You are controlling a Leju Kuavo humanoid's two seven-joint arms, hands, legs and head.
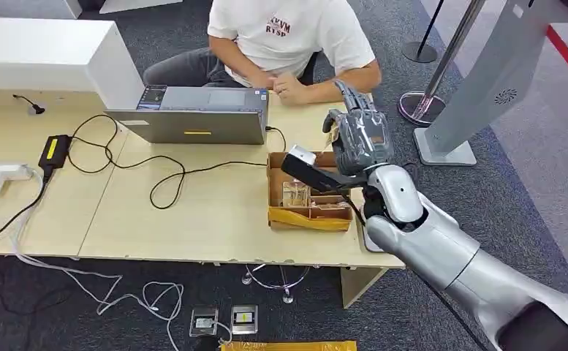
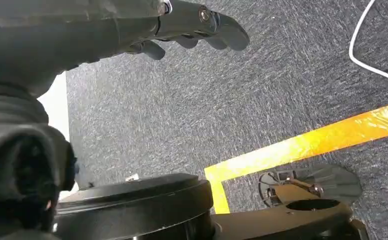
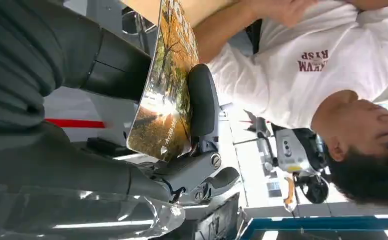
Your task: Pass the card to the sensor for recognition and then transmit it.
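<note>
One card (image 3: 164,95) (a glossy print of autumn trees) sits pinched in the right robot hand (image 1: 360,135), pressed between the thick thumb and the darker fingers (image 3: 203,102). That robot hand is raised above the right end of the surface (image 1: 193,212), just past an open cardboard box (image 1: 308,196) with yellow tape at its near edge. Beyond it a person in a white T-shirt (image 1: 288,33) sits across the surface, forearms resting beside a grey laptop (image 1: 197,115). Black cables (image 1: 131,161) trail leftward. The left robot hand (image 2: 192,27) hangs over grey carpet with an orange line (image 2: 306,145), its fingers apart and, as far as I can tell, holding nothing.
</note>
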